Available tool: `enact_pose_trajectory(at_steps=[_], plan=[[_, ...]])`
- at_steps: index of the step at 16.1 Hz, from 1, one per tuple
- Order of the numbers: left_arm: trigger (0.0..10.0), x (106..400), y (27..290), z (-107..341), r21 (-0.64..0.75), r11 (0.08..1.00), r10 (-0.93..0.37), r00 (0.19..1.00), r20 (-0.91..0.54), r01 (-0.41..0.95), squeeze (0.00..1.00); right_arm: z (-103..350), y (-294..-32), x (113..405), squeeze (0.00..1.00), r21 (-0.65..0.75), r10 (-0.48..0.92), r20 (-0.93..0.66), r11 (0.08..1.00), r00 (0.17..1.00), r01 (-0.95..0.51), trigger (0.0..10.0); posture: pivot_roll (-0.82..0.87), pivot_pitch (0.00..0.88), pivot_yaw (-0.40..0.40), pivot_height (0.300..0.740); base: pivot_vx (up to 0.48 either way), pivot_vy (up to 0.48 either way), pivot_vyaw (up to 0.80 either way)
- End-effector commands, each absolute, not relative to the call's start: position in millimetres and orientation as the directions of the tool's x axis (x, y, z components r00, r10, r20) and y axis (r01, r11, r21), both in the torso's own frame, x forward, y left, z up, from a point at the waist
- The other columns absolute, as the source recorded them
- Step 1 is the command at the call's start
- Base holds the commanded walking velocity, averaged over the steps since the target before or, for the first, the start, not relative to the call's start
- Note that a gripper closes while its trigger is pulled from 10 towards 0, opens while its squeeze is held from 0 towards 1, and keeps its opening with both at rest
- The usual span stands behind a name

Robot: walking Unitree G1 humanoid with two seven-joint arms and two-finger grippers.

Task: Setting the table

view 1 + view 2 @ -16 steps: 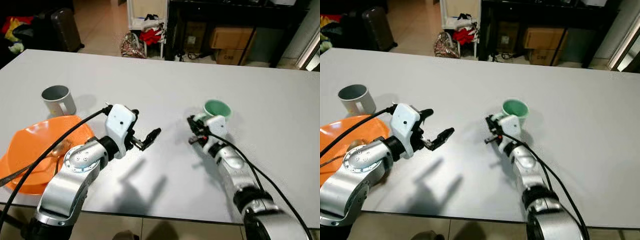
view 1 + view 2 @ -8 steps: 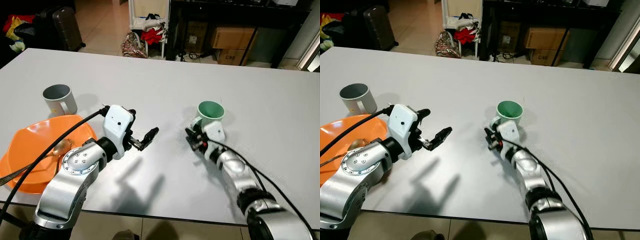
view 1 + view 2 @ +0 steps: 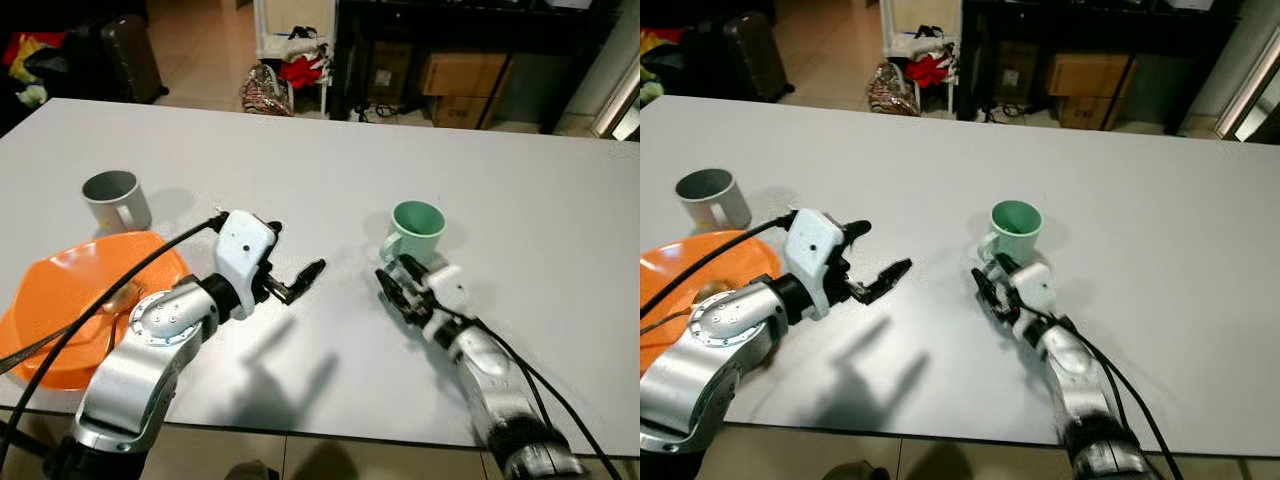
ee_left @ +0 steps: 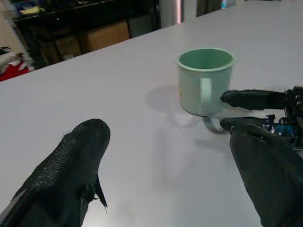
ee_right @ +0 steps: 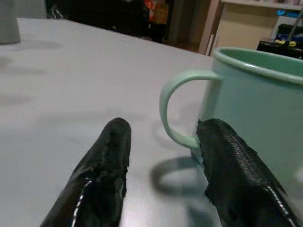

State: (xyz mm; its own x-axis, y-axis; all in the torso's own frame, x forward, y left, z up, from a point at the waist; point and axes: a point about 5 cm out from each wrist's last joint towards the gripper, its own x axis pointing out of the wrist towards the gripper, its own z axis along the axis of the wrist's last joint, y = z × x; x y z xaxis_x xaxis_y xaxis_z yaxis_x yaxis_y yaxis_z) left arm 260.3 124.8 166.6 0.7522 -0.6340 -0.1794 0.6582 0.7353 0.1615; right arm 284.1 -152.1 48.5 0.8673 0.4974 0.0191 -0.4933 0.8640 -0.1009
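mint-green mug [image 3: 417, 227], grey mug [image 3: 114, 199], orange plate [image 3: 60, 290], white table [image 3: 300, 170]

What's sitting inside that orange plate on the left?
A metal spoon lies in the orange plate, its bowl toward the plate's middle. The left arm and its black cable cross over the plate's near side, so what lies beneath them can't be seen.

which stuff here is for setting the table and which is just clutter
For the job:
green mug, right gripper open just short of its handle
grey mug
orange bowl with a spoon in it
left gripper, open over bare table

Just lying about:
suitcase
cardboard boxes
bags and clothes on the floor
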Motion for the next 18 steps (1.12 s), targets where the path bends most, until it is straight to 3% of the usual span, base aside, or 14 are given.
enact_pose_trajectory(at_steps=[1, 3, 4, 5, 10, 11, 18], plan=[[10.0, 261, 121, 168, 0.174, 0.702, -0.665, 0.723, -0.186, 0.691, 0.00, 54, -160, 280, 1.00, -0.112, 0.481, 0.028, 0.873, 0.876, -0.475, 10.0, 0.11, 0.000, 0.019, 0.740, 0.000, 0.000, 0.00], [10.0, 259, 120, 168, 0.167, 0.680, -0.687, 0.699, -0.196, 0.714, 0.00, 56, -170, 272, 1.00, -0.114, 0.422, 0.014, 0.901, 0.906, -0.418, 10.0, 0.11, 0.000, 0.028, 0.740, 0.000, 0.000, 0.00], [10.0, 256, 120, 167, 0.159, 0.656, -0.708, 0.675, -0.208, 0.738, 0.00, 57, -177, 271, 0.23, -0.108, 0.359, 0.004, 0.928, 0.933, -0.356, 10.0, 0.11, 0.000, 0.029, 0.740, 0.000, 0.000, 0.00], [10.0, 253, 119, 166, 0.152, 0.626, -0.731, 0.644, -0.227, 0.765, 0.00, 61, -185, 273, 0.00, -0.091, 0.294, 0.009, 0.952, 0.956, -0.292, 10.0, 0.11, 0.000, 0.031, 0.740, 0.000, 0.000, 0.00], [10.0, 249, 118, 162, 0.143, 0.592, -0.753, 0.607, -0.253, 0.793, 0.00, 73, -195, 290, 0.00, -0.068, 0.195, -0.024, 0.978, 0.981, -0.196, 10.0, 0.11, 0.000, 0.031, 0.740, 0.000, 0.000, 0.00], [10.0, 248, 118, 163, 0.143, 0.589, -0.755, 0.605, -0.255, 0.795, 0.00, 78, -198, 308, 0.00, -0.074, 0.171, -0.050, 0.982, 0.984, -0.174, 10.0, 0.12, 0.000, 0.027, 0.740, 0.000, 0.000, 0.00], [10.0, 246, 122, 162, 0.147, 0.594, -0.747, 0.610, -0.265, 0.791, 0.00, 93, -189, 347, 0.00, -0.031, 0.250, -0.098, 0.967, 0.963, -0.254, 10.0, 0.14, 0.000, 0.019, 0.740, 0.000, 0.000, 0.00]])
